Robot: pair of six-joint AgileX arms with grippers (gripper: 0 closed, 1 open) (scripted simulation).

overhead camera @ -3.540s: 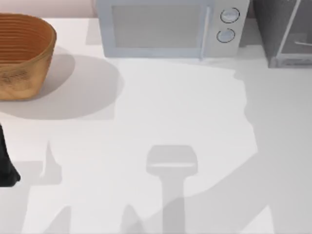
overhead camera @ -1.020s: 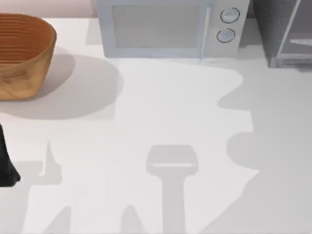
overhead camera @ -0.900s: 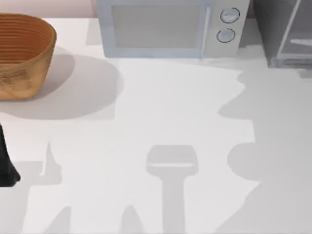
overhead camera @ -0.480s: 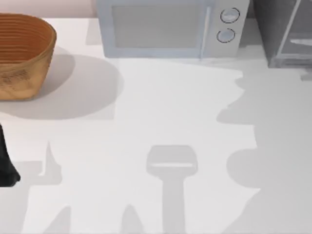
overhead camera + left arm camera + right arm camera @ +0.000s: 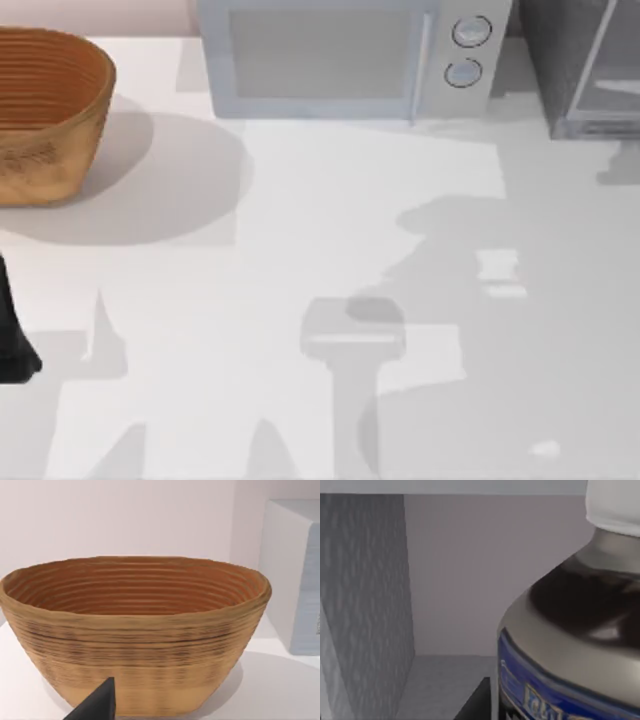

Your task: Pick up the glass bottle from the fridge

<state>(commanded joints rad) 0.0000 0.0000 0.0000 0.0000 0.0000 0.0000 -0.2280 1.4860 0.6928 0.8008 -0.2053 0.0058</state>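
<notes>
Dark glass fills the right wrist view: the glass bottle (image 5: 570,630) stands inside the fridge (image 5: 365,605), hard against a fingertip of the right gripper (image 5: 475,702), whose opening I cannot tell. Judged risk: a misaligned close would topple it against the textured wall. The left gripper (image 5: 97,705) idles facing the woven basket (image 5: 45,110), beside the microwave (image 5: 340,55).
</notes>
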